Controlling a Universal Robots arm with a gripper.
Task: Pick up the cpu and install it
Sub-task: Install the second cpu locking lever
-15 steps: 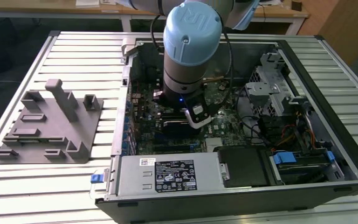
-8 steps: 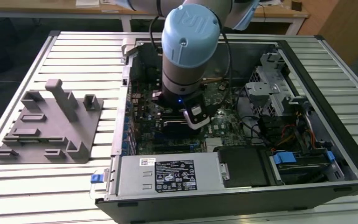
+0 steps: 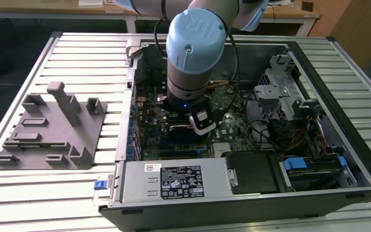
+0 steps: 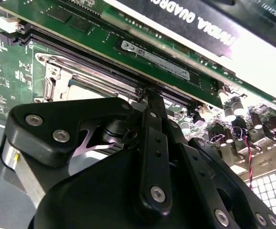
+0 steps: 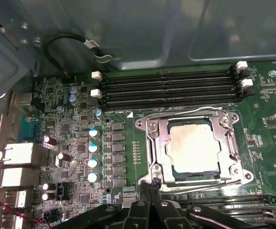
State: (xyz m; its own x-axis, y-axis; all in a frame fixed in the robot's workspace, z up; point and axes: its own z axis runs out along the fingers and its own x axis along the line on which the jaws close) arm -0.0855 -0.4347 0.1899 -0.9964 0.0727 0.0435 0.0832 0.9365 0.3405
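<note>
The cpu point(image 5: 193, 148), a flat square chip with a silvery top, lies in the metal socket frame point(image 5: 152, 138) on the green motherboard point(image 5: 76, 143) in the first wrist view. My gripper point(image 5: 150, 187) is shut with its dark fingertips pressed together and nothing between them. The tips sit right at the socket frame's edge, beside the cpu and not on it. In the second wrist view the shut gripper point(image 4: 147, 95) points at the socket frame point(image 4: 61, 81), which its black linkages partly hide. In the exterior view the arm point(image 3: 189, 53) reaches down into the open computer case point(image 3: 314, 63).
A grey plastic fixture point(image 3: 50, 130) lies on the slatted table at the exterior view's left. Inside the case are the power supply point(image 3: 172, 181), a drive cage point(image 3: 282, 82) and cables. Empty memory slots point(image 5: 169, 88) run beside the socket; a memory stick point(image 4: 152, 57) and graphics card point(image 4: 200, 19) stand close by.
</note>
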